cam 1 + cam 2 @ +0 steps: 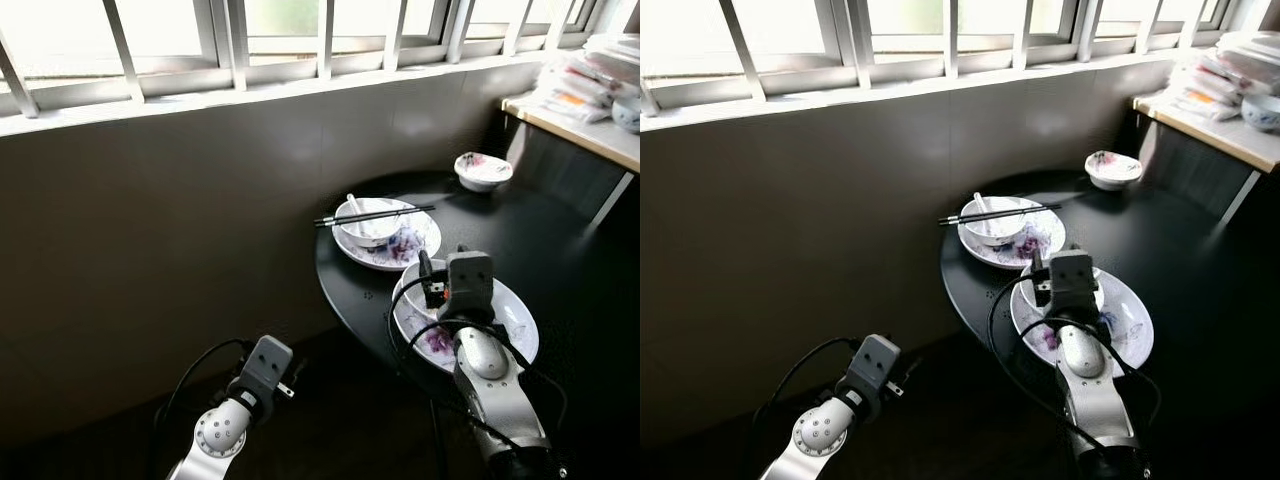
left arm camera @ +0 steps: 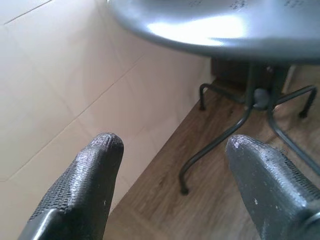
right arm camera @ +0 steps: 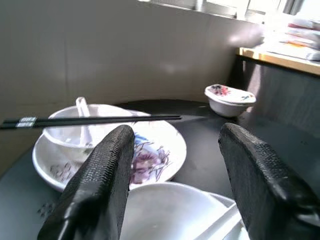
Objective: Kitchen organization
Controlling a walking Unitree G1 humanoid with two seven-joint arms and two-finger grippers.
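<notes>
- The right gripper [image 3: 172, 165] hovers with fingers spread wide over a white bowl [image 3: 172, 210] on the near plate [image 1: 515, 320], lower right of the frame.
- Glazed china: stiff, slippery, breakable; best pinched at the rim.
- The left gripper [image 2: 175, 165] hangs wide, lower left.

Table [image 1: 560, 250]: round, black, below barred window
Chopsticks [image 1: 375, 214]: across bowl [image 1: 366, 221] on plate [image 1: 412, 245]
Right gripper [image 1: 432, 272]: over near plate [image 1: 512, 318]
</notes>
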